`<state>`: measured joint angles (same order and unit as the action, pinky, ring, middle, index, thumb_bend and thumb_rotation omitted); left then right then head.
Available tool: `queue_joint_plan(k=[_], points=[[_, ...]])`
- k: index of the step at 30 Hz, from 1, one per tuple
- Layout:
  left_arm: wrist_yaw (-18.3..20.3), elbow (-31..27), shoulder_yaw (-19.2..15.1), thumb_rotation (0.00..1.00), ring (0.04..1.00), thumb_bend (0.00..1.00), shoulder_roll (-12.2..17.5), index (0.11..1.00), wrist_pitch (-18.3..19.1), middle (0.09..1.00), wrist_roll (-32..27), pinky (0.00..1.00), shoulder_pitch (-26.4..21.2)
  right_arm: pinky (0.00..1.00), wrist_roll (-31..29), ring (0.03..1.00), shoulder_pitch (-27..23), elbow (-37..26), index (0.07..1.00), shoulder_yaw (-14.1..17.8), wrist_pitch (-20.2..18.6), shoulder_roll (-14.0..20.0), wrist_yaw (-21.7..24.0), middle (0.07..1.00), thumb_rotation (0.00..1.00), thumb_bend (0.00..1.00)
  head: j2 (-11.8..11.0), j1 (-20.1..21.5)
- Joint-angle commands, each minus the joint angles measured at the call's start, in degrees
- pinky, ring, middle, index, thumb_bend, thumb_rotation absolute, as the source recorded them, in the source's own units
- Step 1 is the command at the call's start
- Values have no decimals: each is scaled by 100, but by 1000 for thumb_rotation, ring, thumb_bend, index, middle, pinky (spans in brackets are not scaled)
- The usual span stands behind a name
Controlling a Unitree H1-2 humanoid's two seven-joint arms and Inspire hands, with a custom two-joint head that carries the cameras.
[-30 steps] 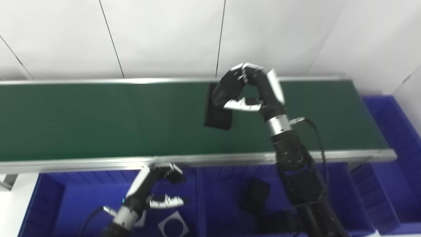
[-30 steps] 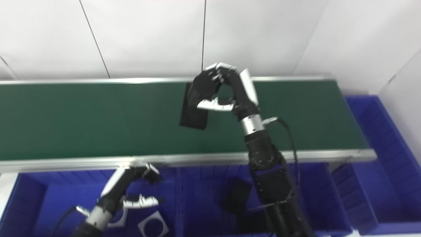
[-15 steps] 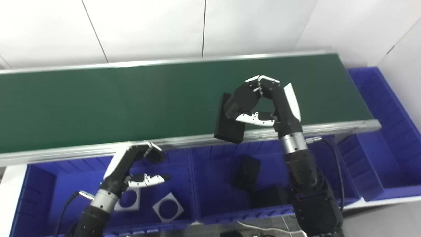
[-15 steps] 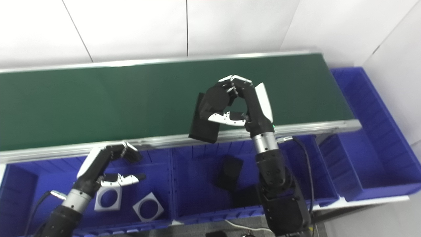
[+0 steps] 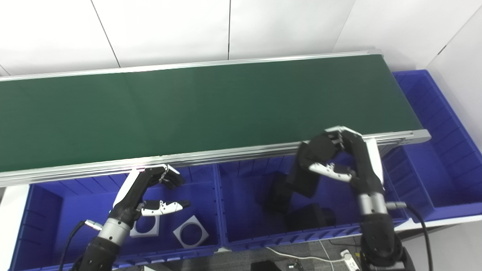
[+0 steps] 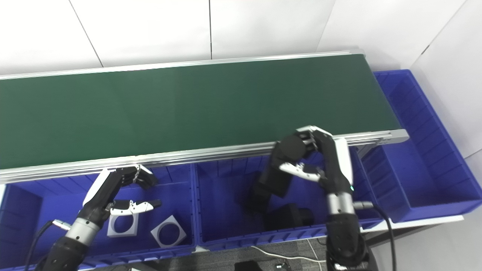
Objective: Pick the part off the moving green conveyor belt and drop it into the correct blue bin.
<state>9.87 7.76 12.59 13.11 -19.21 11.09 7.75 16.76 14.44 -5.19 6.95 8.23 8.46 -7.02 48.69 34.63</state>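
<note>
From the left eye view I see my right hand (image 5: 340, 158) gripping the black part (image 5: 303, 177) between fingers and thumb, hanging over the middle blue bin (image 5: 244, 241), clear of the green conveyor belt (image 5: 188, 109). Two more black parts (image 5: 308, 216) lie below it. From the right eye view, my left hand (image 6: 116, 192) hovers empty, fingers apart, above the left blue bin (image 6: 22, 210) holding two grey square frames (image 6: 168, 230).
</note>
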Motion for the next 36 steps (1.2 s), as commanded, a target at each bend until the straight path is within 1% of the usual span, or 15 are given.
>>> queue_joint_plan(k=[1, 5, 9, 13, 17, 23, 27, 28, 29, 30, 31, 32, 33, 34, 36], points=[[-12, -16, -46, 51, 541, 521, 57, 494, -265, 576, -52, 481, -58, 319, -112, 379, -50, 9, 495, 128, 292, -8, -208, 465, 0, 527, -10, -5], [-17, 47, -72, 50, 543, 520, 52, 494, -295, 578, -42, 481, -52, 318, -150, 372, -73, 369, 498, 249, 496, 36, -364, 460, 0, 527, -41, -9], [-18, 129, -73, 49, 546, 520, 45, 494, -388, 580, -53, 486, -52, 318, -138, 373, -98, 613, 501, 342, 530, 30, -518, 457, 0, 526, -98, -37], [-6, 233, -78, 49, 549, 520, 44, 494, -484, 578, -60, 493, -58, 334, -338, 397, -188, 984, 522, 486, 611, -20, -678, 480, 0, 517, -104, -62], [-5, 283, -84, 50, 549, 521, 44, 494, -521, 579, -61, 492, -64, 327, -435, 394, -293, 1100, 540, 600, 490, -131, -828, 478, 0, 513, -135, -68], [12, 266, -90, 50, 555, 521, 43, 494, -461, 580, -69, 498, -45, 337, -439, 391, -345, 1139, 549, 637, 446, -169, -948, 479, 0, 511, -157, -75], [-6, 320, -82, 51, 554, 521, 62, 494, -550, 580, -14, 497, -56, 337, -426, 389, -369, 1145, 552, 672, 404, -206, -1038, 477, 0, 510, -170, -96], [-10, 328, -81, 52, 554, 521, 64, 495, -562, 581, -5, 497, -59, 349, -420, 398, -370, 1141, 540, 676, 390, -213, -1057, 493, 0, 512, -170, -96], [-9, 322, -80, 52, 552, 521, 65, 495, -560, 581, -1, 497, -57, 397, -407, 442, -344, 1093, 525, 666, 356, -211, -1046, 492, 0, 518, -170, -96], [-8, 318, -79, 52, 550, 521, 65, 494, -560, 580, 2, 496, -55, 473, -433, 543, -312, 1045, 509, 650, 345, -203, -1003, 568, 71, 523, -170, -96], [-7, 313, -78, 52, 550, 521, 65, 494, -558, 579, 5, 496, -54, 483, -435, 556, -284, 1019, 507, 625, 348, -180, -960, 585, 85, 523, -170, -96], [-4, 318, -76, 52, 549, 521, 66, 494, -570, 579, 1, 495, -56, 530, -450, 612, -255, 981, 605, 605, 294, -160, -906, 648, 137, 689, -170, -96], [6, 328, -74, 51, 551, 521, 66, 494, -570, 578, -13, 499, -58, 581, -501, 673, -230, 958, 675, 587, 282, -136, -836, 708, 195, 789, -170, -96], [20, 343, -74, 51, 555, 521, 67, 494, -569, 578, -36, 505, -60, 671, -562, 775, -209, 948, 768, 573, 296, -119, -772, 813, 269, 889, -166, -125], [32, 353, -76, 52, 556, 521, 68, 495, -563, 579, -56, 506, -59, 704, -630, 813, -192, 956, 800, 560, 345, -102, -713, 856, 295, 919, -164, -129]])
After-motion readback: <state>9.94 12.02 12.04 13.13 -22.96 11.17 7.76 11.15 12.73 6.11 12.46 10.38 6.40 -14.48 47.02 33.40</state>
